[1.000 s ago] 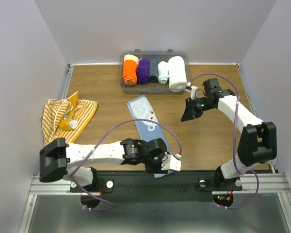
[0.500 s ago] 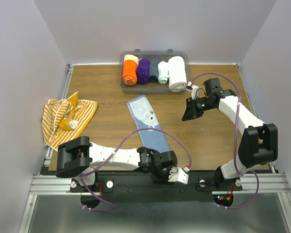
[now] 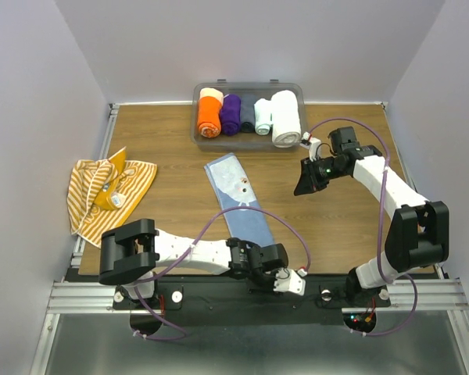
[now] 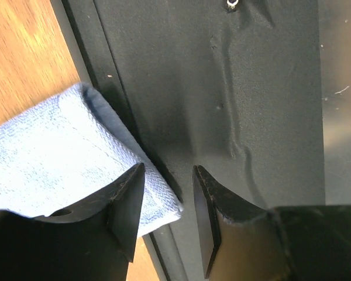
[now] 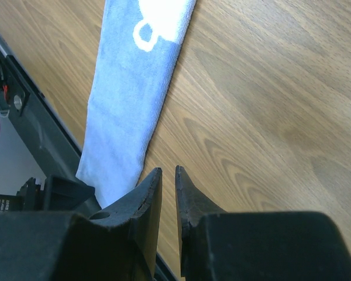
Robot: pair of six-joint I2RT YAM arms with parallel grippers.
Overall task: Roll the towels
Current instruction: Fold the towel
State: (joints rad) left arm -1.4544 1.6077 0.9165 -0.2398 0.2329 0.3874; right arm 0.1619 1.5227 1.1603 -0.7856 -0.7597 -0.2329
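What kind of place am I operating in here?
Probably a lab robot cell, not a home: plain walls box in a wooden table, with an aluminium mounting rail at its near edge.

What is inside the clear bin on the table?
Five rolls side by side: orange roll, purple roll, dark roll, pale roll, thick white roll. They cover the bin floor; anything beneath is hidden.
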